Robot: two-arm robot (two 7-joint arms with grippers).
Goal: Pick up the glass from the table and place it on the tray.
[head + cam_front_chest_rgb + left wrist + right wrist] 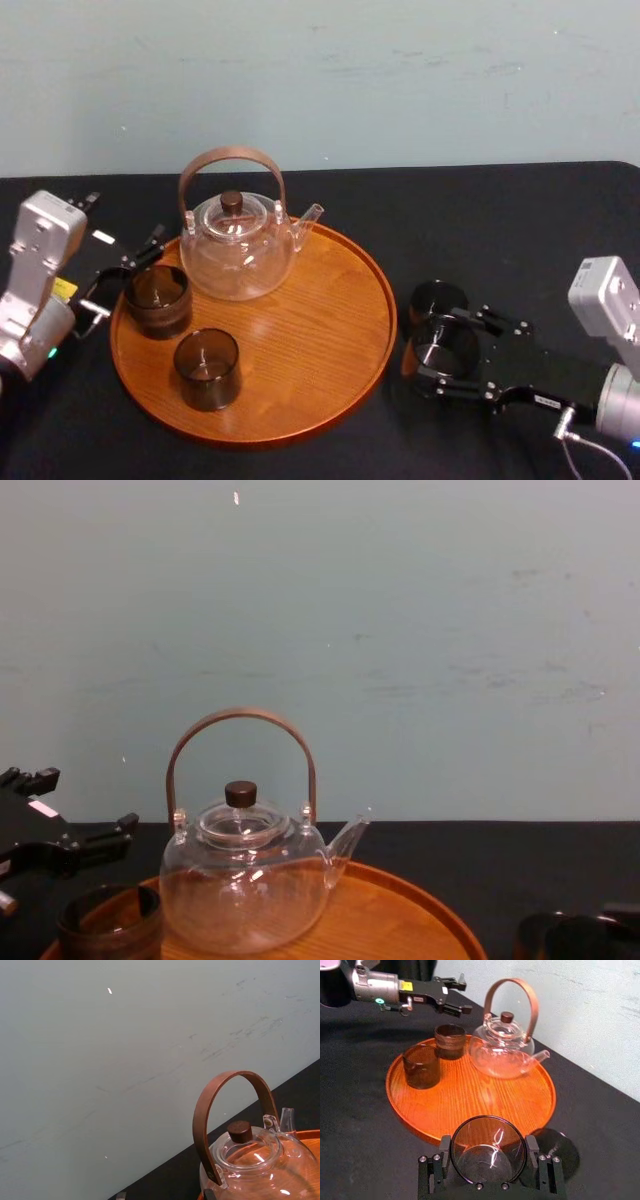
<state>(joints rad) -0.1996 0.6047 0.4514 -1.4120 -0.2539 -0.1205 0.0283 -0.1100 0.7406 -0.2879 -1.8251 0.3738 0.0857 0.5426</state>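
Head view. Q: where is the glass (445,347)?
A: Off the tray (320,330), just beside its right rim, over the surface (500,230), clamped between the right gripper (488,1152) fingers. At the left rim the left gripper (466,994) is spread open, empty.

Table (500,230) carries the tray (330,330), left of centre and nearer the front edge than the back. Teapot (238,250) on the tray's far-left part, spout toward the right. Rear glass (158,300) at the tray's left rim, just beside the teapot. Front glass (207,368) nearer the front-left rim, close before the rear one. Left gripper (125,275) just outside the left rim, beside the rear glass. Glass (445,345) off the tray, just beyond its right rim, between the right gripper's (488,1142) fingers.
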